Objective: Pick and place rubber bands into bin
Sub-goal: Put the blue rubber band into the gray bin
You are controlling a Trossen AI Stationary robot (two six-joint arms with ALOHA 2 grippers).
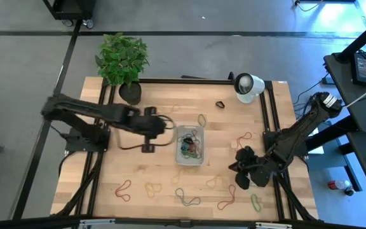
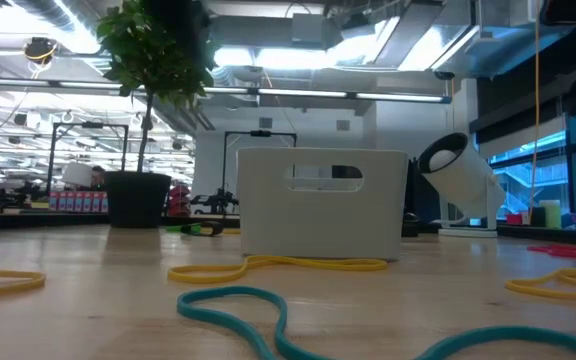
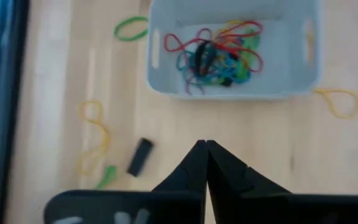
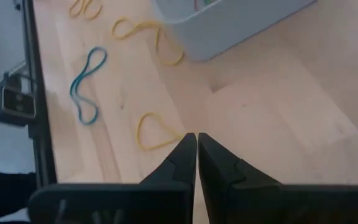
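The bin [image 1: 189, 145] stands mid-table with a tangle of red, teal, green and dark rubber bands [image 3: 219, 53] in it. More rubber bands lie loose on the wood: green [image 1: 201, 119], red [image 1: 243, 137], yellow [image 1: 215, 181], teal [image 1: 186, 197], red [image 1: 124, 189]. My left gripper [image 3: 205, 144] hovers shut just left of the bin [image 3: 235, 50], pointing down at it, with nothing between its fingers. My right gripper [image 4: 196, 138] is shut above the table right of the bin, with a flat yellow band [image 4: 157, 132] beside its tips.
A potted plant [image 1: 124, 60] stands at the far left and a round white lamp-like object [image 1: 248, 86] at the far right. A small dark block [image 3: 140, 157] lies left of the bin. In the low view a teal band [image 2: 268, 310] and a yellow band [image 2: 278, 265] lie before the bin [image 2: 323, 200].
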